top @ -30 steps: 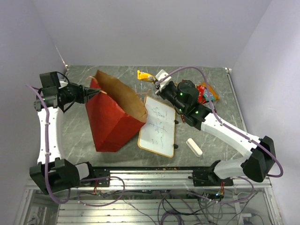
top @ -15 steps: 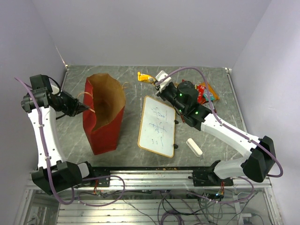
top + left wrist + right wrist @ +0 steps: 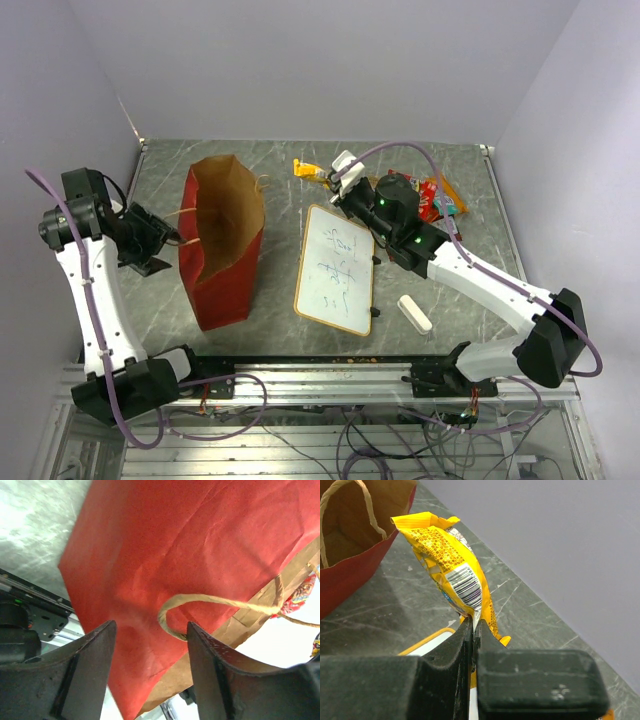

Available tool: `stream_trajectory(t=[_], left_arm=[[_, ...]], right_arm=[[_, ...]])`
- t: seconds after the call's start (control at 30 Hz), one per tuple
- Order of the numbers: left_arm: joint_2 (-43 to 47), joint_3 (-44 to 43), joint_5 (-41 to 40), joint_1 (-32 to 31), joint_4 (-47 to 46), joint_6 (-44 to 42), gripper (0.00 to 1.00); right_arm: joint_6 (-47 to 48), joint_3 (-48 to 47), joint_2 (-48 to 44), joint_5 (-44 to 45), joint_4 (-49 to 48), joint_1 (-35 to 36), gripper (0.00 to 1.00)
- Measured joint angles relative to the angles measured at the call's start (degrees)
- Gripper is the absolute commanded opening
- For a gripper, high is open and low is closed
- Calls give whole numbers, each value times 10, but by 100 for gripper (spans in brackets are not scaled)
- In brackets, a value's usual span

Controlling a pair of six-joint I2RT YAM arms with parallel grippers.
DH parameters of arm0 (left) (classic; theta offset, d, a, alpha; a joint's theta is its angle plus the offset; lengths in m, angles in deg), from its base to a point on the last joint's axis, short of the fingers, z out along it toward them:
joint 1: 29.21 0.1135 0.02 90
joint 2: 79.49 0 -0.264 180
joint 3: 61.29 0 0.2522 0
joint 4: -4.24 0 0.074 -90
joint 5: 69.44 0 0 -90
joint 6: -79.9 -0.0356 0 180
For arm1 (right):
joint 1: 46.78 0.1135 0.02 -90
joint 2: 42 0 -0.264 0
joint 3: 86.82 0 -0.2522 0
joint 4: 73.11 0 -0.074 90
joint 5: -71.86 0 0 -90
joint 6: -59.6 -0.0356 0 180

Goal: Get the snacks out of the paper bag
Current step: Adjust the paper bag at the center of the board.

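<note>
Snacks (image 3: 440,197) already lie on the tabletop (image 3: 450,290) at far right, and the right pincer (image 3: 474,625) stays clamped on a yellow packet (image 3: 452,565) above the far end of the whiteboard (image 3: 338,268). The left pincer (image 3: 165,240) has just sprung apart, dropping the string handle (image 3: 200,602). The paper bag (image 3: 222,240), tipped before, now stands upright at left, mouth open.
</note>
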Motion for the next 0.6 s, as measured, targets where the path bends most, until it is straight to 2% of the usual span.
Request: stream_trajectory(t=[0.07,0.33,0.43,0.57,0.6], left_arm=[[0,-22,-19,2,10,-4,79],[0,-74,-64,4,26,-16,82],[0,-105,-81,4,30,-21,77],[1,-120,-101,4,31,-26,59],[0,-120,-106,4,32,-28,58]], right_arm=[[-10,1,0,3,3,0,0],[-32,25,-9,5,18,0,0],[-32,30,-11,7,22,0,0],[-30,30,-11,9,24,-1,0],[-30,30,-11,9,25,-1,0]])
